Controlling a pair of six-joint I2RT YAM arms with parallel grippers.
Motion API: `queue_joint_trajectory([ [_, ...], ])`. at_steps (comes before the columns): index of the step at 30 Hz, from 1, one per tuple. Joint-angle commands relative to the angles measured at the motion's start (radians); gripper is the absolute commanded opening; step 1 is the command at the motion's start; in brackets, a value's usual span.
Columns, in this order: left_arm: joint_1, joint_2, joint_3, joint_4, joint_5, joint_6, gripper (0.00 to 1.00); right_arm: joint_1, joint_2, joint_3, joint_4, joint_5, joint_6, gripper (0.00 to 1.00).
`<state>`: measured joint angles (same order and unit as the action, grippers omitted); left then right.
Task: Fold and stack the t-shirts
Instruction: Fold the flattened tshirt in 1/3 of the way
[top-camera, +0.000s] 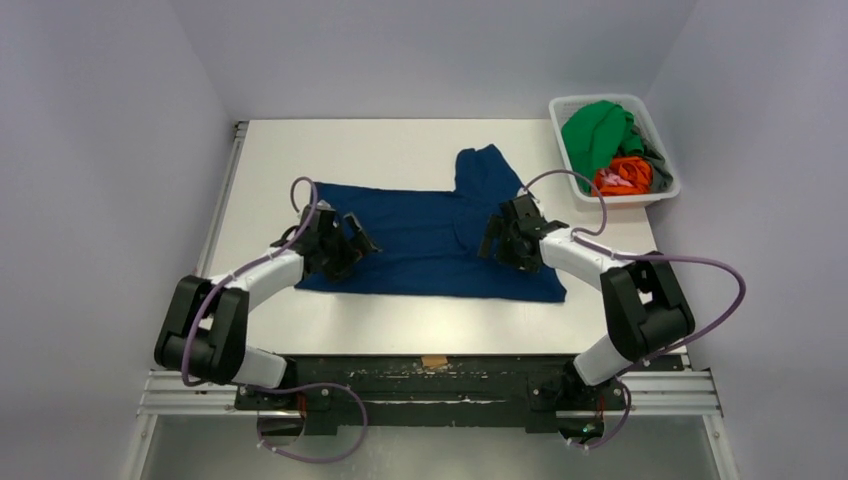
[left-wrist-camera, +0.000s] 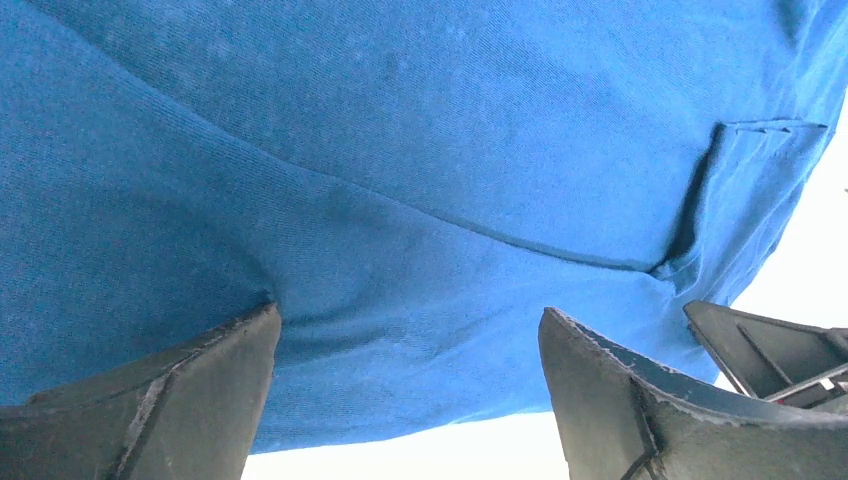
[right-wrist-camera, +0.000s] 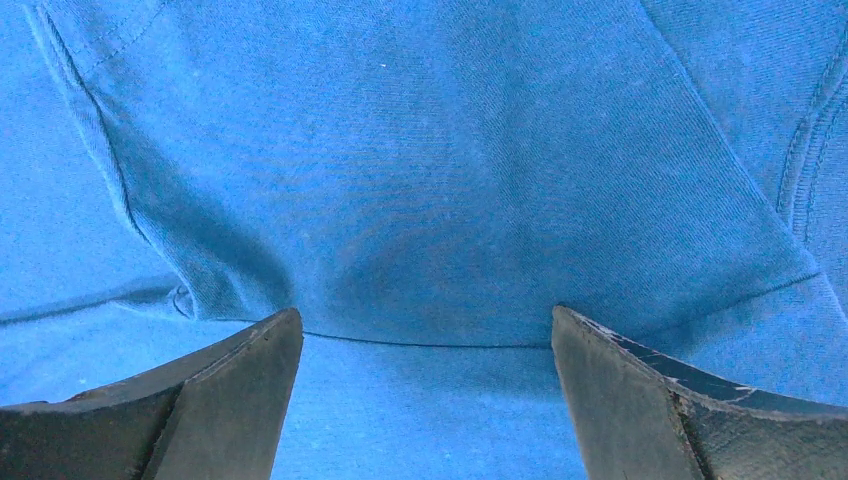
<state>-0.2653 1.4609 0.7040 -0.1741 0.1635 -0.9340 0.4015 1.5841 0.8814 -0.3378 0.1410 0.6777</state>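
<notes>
Navy t-shirt (top-camera: 430, 240) lay spread mid-table (top-camera: 400, 325), apparently part-folded, w/ one sleeve (top-camera: 487, 168) poking out toward the far side. Left gripper (top-camera: 358, 243) sat low over the shirt's left end and right gripper (top-camera: 497, 238) over its right part, just near of the sleeve. Both had jaws wide apart, nothing held. In the wrist views each pair of fingers (left-wrist-camera: 190, 400) straddled cloth, and a fold edge (right-wrist-camera: 430, 342) ran between the right ones. Couldn't tell if the tips actually touched fabric.

Likely risks:
- Pinch depth: closing too shallow would catch only the top layer, so the fold would peel open on lifting. Too deep, and the tips would scrape the table and miss.
- Uneven pull: if the arms lifted out of sync, the cloth would skew and the fold would come out crooked.
- The loose sleeve could drag or flop outside the fold, leaving a lumpy base for stacking.
- Dragging rather than lifting would bunch the wrinkles seen near the left fingers.

Green t-shirt (top-camera: 590, 135), orange t-shirt (top-camera: 622, 176) and grey t-shirt (top-camera: 655, 160) sat heaped in the basket (top-camera: 600, 98) at far right, unfolded, so most of the job looked undone.
</notes>
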Motion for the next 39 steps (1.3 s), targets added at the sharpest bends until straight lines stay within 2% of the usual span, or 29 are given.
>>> queue_joint_trajectory([
  [1, -0.074, -0.081, -0.161, -0.142, -0.046, -0.062, 1.00, 0.000, -0.078, -0.103, -0.090, 0.053, 0.035, 0.94],
  [8, -0.212, -0.360, -0.352, -0.178, -0.121, -0.220, 1.00, 0.000, -0.198, -0.195, -0.105, 0.090, 0.032, 0.94],
  [13, -0.307, -0.478, -0.449, -0.165, -0.149, -0.363, 1.00, 0.000, -0.203, -0.207, -0.108, 0.070, 0.018, 0.94],
  [16, -0.342, -0.535, -0.457, -0.243, -0.214, -0.395, 1.00, 0.000, -0.226, -0.219, -0.135, 0.059, 0.026, 0.94],
  [21, -0.346, -0.569, -0.435, -0.297, -0.276, -0.368, 1.00, 0.000, -0.319, -0.293, -0.182, 0.061, 0.059, 0.94],
  [27, -0.353, -0.528, -0.437, -0.259, -0.238, -0.348, 1.00, 0.000, -0.400, -0.358, -0.172, 0.049, 0.059, 0.94],
  [33, -0.361, -0.573, -0.406, -0.296, -0.247, -0.316, 1.00, 0.000, -0.450, -0.348, -0.212, 0.061, 0.055, 0.93],
  [39, -0.361, -0.619, -0.260, -0.394, -0.328, -0.234, 1.00, 0.000, -0.492, -0.282, -0.223, 0.088, 0.033, 0.95],
])
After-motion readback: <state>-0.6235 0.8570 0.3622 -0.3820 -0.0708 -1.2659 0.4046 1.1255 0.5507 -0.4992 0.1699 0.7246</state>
